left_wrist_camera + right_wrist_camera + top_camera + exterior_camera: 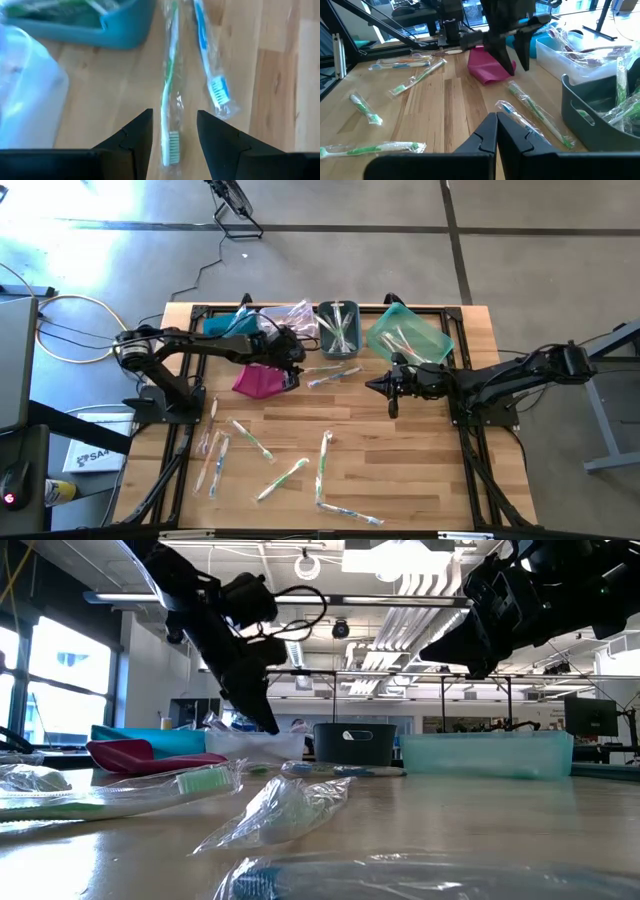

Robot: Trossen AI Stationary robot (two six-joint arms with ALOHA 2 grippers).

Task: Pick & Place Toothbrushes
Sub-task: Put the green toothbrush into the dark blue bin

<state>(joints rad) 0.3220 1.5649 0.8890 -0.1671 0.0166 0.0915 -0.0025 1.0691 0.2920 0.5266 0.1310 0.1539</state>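
Two wrapped toothbrushes lie flat side by side on the wooden table in front of the bins: a green one (169,100) (322,380) and a blue one (210,60) (345,371). My left gripper (174,114) (294,376) (517,62) hangs open a little above the green toothbrush's bristle end (172,147), one finger on either side, touching nothing. My right gripper (496,122) (372,385) is shut and holds nothing, above the table's middle to the right of both brushes. Several more wrapped toothbrushes (262,445) lie scattered on the near half of the table.
Along the far edge stand a blue bin (222,326), a clear bin (297,318), a dark grey bin (338,330) with toothbrushes in it, and a teal bin (410,335). A magenta pouch (257,381) lies just left of my left gripper.
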